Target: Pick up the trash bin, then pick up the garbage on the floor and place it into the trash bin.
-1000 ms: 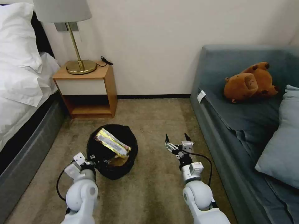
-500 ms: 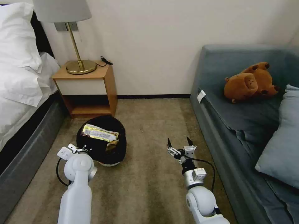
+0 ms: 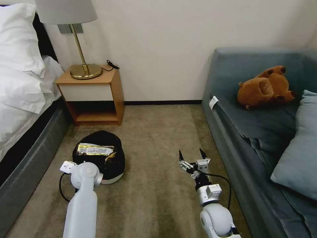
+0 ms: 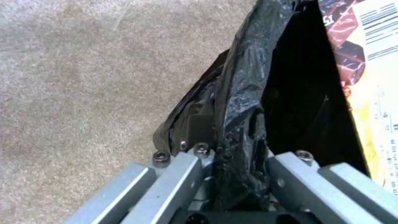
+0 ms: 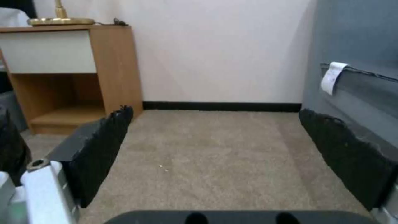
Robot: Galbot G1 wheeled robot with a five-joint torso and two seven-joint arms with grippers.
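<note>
Left end effector (image 4: pixel 232 186) clenched on bin (image 3: pixel 112 165) rim at 9 o'clock; right end effector (image 3: pixel 193 154) released, hovering at 3 o'clock

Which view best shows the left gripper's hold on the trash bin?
The left wrist view: the left gripper pinches the trash bin rim's black bag. The head view hides that grip behind the arm; the right wrist view catches a dark sliver at its edge.

Left pincer (image 4: pixel 238 174) clamped — right pincer (image 3: pixel 193 154) spread, hovering low.
</note>
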